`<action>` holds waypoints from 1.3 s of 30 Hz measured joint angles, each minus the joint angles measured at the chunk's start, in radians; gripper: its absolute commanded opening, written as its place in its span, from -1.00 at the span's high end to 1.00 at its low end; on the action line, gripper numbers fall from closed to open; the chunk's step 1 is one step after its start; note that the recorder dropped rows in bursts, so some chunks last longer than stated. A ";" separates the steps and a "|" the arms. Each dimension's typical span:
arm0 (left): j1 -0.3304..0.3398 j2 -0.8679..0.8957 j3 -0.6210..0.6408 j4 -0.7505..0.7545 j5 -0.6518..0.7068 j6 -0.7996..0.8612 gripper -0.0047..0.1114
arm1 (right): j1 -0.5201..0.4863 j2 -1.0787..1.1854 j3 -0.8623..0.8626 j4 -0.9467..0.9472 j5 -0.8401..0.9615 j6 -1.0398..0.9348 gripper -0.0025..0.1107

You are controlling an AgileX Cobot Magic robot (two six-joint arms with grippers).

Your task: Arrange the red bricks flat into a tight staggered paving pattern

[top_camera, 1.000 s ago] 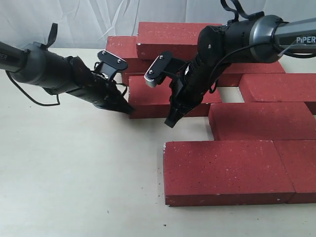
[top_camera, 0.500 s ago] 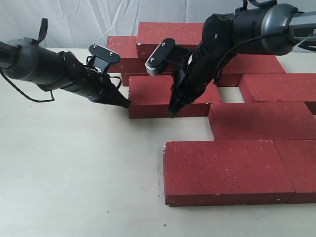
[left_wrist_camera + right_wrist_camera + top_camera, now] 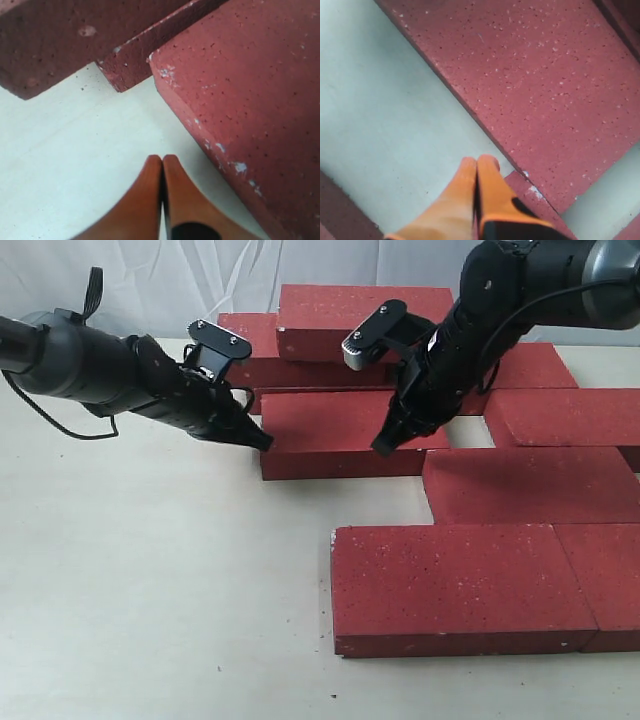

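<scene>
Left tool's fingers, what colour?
Orange fingers; shows best in the left wrist view.

The red bricks (image 3: 460,580) are seen to be pretty rough, matt and gritty, peppered with white specks, with pale chips shown along the edges. The tabletop (image 3: 150,590) is finished smooth, matt, off-white. At 12 o'clock a wrinkled white sheet (image 3: 150,280) is hung, probably cloth. A smooth, faintly glossy orange finish is shown on the left gripper (image 3: 161,161) and right gripper (image 3: 477,160). The arm casings (image 3: 80,365) are done in satin black and grey.

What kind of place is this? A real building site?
Probably an indoor robot lab, not a site: the red bricks lie on a smooth pale tabletop, a white sheet hangs behind, and two black robot arms reach over them.
</scene>
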 measured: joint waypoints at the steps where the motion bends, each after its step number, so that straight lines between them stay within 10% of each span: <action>1: 0.000 0.000 0.000 0.000 0.000 0.000 0.92 | -0.002 -0.002 0.000 0.000 0.003 0.002 0.97; 39: -0.090 0.160 -0.204 -0.035 0.103 -0.002 0.92 | -0.002 -0.025 0.000 -0.010 0.015 0.011 0.97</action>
